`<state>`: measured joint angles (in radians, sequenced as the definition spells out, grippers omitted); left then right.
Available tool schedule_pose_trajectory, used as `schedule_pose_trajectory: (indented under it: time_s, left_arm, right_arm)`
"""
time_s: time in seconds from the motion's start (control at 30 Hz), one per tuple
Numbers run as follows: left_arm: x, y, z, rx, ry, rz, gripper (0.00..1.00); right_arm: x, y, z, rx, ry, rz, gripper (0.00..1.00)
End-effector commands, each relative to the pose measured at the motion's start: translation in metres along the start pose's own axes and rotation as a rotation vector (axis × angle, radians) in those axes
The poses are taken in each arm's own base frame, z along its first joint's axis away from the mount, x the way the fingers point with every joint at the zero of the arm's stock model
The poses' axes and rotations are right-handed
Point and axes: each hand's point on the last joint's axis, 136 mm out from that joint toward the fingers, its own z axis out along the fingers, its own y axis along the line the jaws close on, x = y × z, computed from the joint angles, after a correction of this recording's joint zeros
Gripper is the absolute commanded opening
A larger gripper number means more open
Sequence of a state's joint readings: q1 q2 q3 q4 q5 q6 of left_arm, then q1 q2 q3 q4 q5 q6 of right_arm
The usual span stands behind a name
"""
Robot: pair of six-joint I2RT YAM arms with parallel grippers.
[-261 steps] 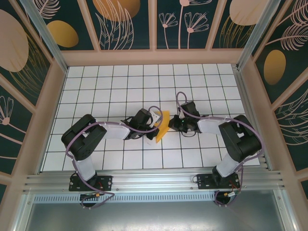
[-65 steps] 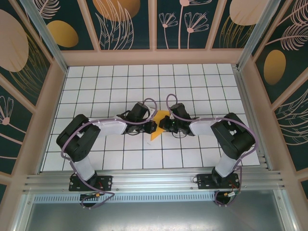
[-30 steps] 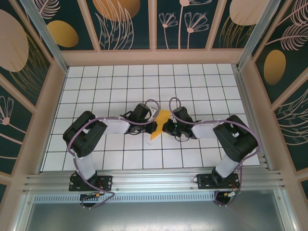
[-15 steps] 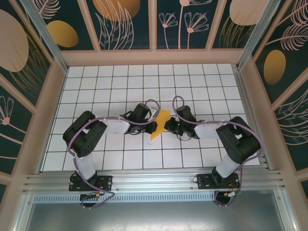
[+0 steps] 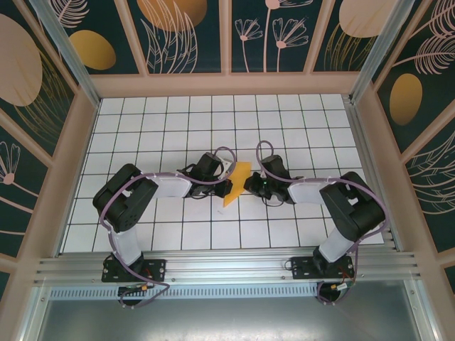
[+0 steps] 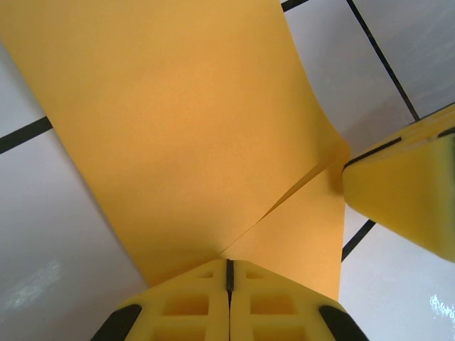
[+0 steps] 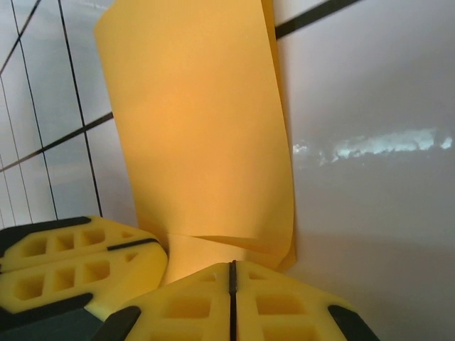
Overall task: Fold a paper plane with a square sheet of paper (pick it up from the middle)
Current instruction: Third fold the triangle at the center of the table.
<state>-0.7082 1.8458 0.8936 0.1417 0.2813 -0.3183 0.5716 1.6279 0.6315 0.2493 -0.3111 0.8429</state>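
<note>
Overhead camera looks down; both wrist cameras closely face the paper [image 6: 178, 128].

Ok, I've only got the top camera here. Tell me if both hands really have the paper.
Observer: On the left wrist camera, the left hand is shut and pinches the orange sheet.
Operator: Now the right one.
Observer: On the right wrist camera, the right hand is slightly open. It is at the sheet's edge, which curls just above the fingers.
Operator: Give me the crease.
Observer: From the left wrist, one fold line runs from the left hand's pinch across to the right hand's fingers.
</note>
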Motion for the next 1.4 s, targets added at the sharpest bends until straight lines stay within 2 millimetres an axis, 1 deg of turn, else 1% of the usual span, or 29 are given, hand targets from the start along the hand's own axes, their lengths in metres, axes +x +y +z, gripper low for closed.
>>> schedule_pose_trajectory:
  time_s: [0.0, 0.2, 0.27, 0.33, 0.4, 0.5, 0.57, 0.67, 0.83, 0.9, 0.97, 1.13, 1.23, 1.27, 1.37]
  left_arm:
    - [0.026, 0.010, 0.002, -0.023, 0.083, -0.013, 0.07]
    - [0.024, 0.009, 0.002, -0.019, 0.082, -0.012, 0.07]
    - [0.023, 0.010, 0.002, -0.021, 0.081, -0.011, 0.07]
    - [0.023, 0.009, 0.002, -0.022, 0.080, -0.009, 0.07]
    - [0.023, 0.010, 0.002, -0.022, 0.082, -0.009, 0.07]
    - [0.024, 0.010, 0.001, -0.023, 0.083, -0.008, 0.07]
    - [0.024, 0.010, 0.001, -0.024, 0.082, -0.010, 0.07]
    - [0.023, 0.009, 0.001, -0.023, 0.080, -0.009, 0.07]
    - [0.019, 0.007, 0.000, -0.016, 0.072, -0.010, 0.08]
    - [0.015, 0.005, -0.001, -0.009, 0.061, -0.013, 0.10]
    - [0.009, 0.001, -0.003, 0.001, 0.049, -0.014, 0.11]
    - [-0.014, -0.009, -0.011, 0.035, -0.002, -0.020, 0.16]
    - [-0.027, -0.009, -0.015, 0.061, -0.030, -0.036, 0.16]
    - [-0.028, -0.006, -0.015, 0.062, -0.034, -0.039, 0.15]
    - [-0.023, 0.001, -0.010, 0.068, -0.014, -0.055, 0.13]
  right_arm:
    - [-0.006, -0.004, 0.000, 0.017, -0.011, -0.006, 0.11]
    - [0.000, -0.027, 0.012, 0.084, 0.010, 0.017, 0.10]
    - [-0.002, -0.028, 0.011, 0.096, 0.010, 0.013, 0.10]
    - [-0.006, -0.019, 0.007, 0.076, -0.001, 0.002, 0.10]
    - [-0.012, -0.004, 0.001, 0.039, -0.016, -0.018, 0.10]
    - [-0.019, 0.012, -0.007, -0.003, -0.036, -0.034, 0.10]
    - [-0.020, 0.014, -0.008, -0.011, -0.040, -0.041, 0.11]
    - [-0.017, 0.009, -0.003, 0.002, -0.027, -0.038, 0.11]
    - [-0.007, -0.015, 0.011, 0.061, 0.006, -0.012, 0.10]
    - [-0.004, -0.025, 0.013, 0.094, 0.012, -0.006, 0.10]
    - [-0.002, -0.030, 0.014, 0.110, 0.017, -0.006, 0.10]
    - [-0.002, -0.027, 0.012, 0.108, 0.024, -0.038, 0.10]
    - [-0.003, -0.024, 0.012, 0.103, 0.027, -0.054, 0.10]
    - [-0.003, -0.024, 0.012, 0.101, 0.031, -0.058, 0.10]
    - [-0.004, -0.018, 0.013, 0.083, 0.035, -0.064, 0.10]
